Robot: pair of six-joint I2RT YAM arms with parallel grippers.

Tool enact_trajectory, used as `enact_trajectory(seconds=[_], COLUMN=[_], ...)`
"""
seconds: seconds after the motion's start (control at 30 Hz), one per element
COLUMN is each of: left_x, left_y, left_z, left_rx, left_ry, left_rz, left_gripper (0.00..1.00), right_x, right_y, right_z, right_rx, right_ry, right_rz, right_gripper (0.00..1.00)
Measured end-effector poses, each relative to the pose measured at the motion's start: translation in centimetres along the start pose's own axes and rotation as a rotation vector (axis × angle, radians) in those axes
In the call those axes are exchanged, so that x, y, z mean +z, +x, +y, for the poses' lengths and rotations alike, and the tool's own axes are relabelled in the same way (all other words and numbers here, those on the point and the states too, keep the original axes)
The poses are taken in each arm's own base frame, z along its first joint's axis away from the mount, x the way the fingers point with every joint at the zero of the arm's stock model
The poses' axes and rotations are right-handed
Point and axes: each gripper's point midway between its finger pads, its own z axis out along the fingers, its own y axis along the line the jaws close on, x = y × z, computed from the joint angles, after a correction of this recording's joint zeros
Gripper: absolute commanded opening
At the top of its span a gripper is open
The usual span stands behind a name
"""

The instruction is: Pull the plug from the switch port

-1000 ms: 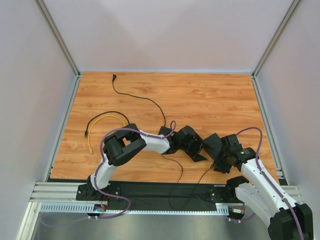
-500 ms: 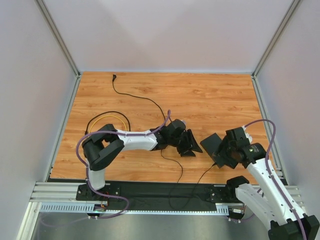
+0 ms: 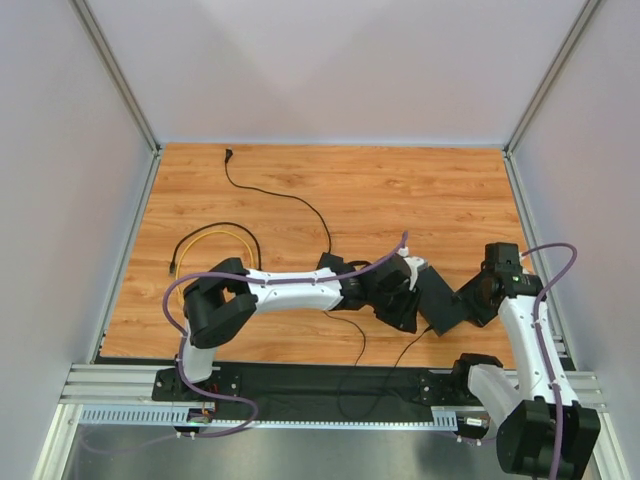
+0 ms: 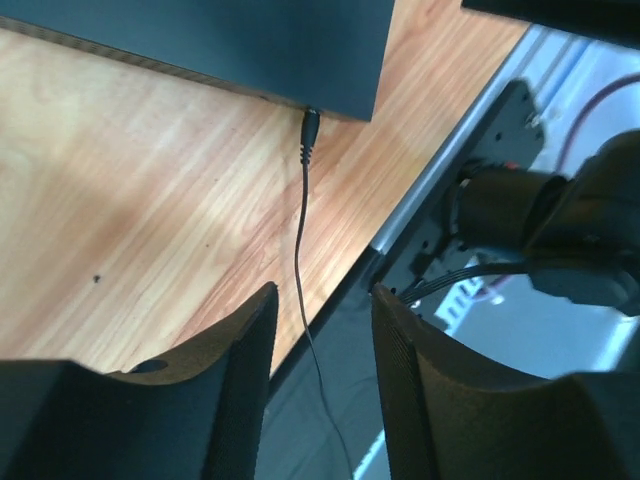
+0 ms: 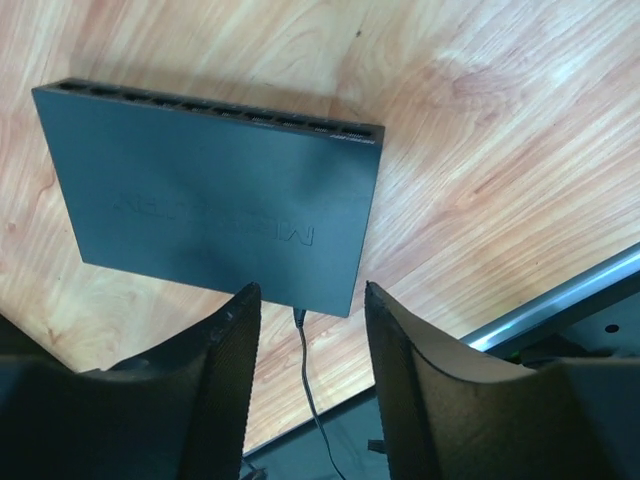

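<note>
Wooden table (image 3: pixel 420 190): carries everything.
Flat matte-black rectangular switch (image 5: pixel 210 215): lies flat near table's near edge, right of centre, between both arms. Rigid slab, probably light, likely slides on wood unless braced.
Left gripper (image 4: pixel 320 360): fingers spread, empty, facing plug side.
Right gripper (image 5: pixel 305 375): fingers spread, empty, above switch.
Thin black cable (image 4: pixel 299 250): limp, runs off near edge, poor handle.
Small black barrel plug (image 4: pixel 310 127): seated in switch's near-edge side, close to corner. Pinch stiff moulded body, pull straight out.

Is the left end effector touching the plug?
Apart. Left wrist view: the plug sits in the switch edge, and bare table shows between it and the open left end effector.
</note>
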Motion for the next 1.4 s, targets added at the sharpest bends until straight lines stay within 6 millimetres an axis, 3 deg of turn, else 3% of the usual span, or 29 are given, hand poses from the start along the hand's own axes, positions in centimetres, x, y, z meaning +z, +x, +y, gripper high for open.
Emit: enact_trajectory(seconds=[0.13, 0.47, 0.67, 0.77, 1.03, 1.2, 1.4], left_x=[1.9, 4.8, 5.8, 6.4, 6.9, 7.0, 7.7], left_y=[0.9, 0.7, 0.4, 0.3, 1.1, 1.2, 0.7], left_z=[0.6, 3.5, 3.2, 2.6, 0.8, 0.6, 0.9], left_rx=[0.098, 0.195, 0.241, 0.257, 0.29, 0.293, 0.291], left_ry=[-0.092, -0.228, -0.216, -0.197, -0.156, -0.16, -0.183], left_rz=[0.018, 0.02, 0.012, 0.011, 0.012, 0.017, 0.016], left_gripper=[0.42, 0.49, 0.45, 0.43, 0.45, 0.46, 0.42], right_x=[0.2, 1.1, 1.2, 1.3, 1.9, 2.3, 2.8], right_y=[-0.2, 0.1, 0.0, 0.0, 0.1, 0.2, -0.8], right_z=[-0.1, 1.4, 2.2, 2.3, 2.6, 2.6, 2.5], right_rx=[0.037, 0.021, 0.006, -0.002, -0.015, -0.018, -0.005], right_ry=[-0.027, -0.098, -0.134, -0.142, -0.149, -0.149, -0.14], right_rz=[0.025, 0.086, 0.094, 0.098, 0.118, 0.124, 0.093], right_gripper=[0.43, 0.43, 0.4, 0.33, 0.27, 0.2, 0.2])
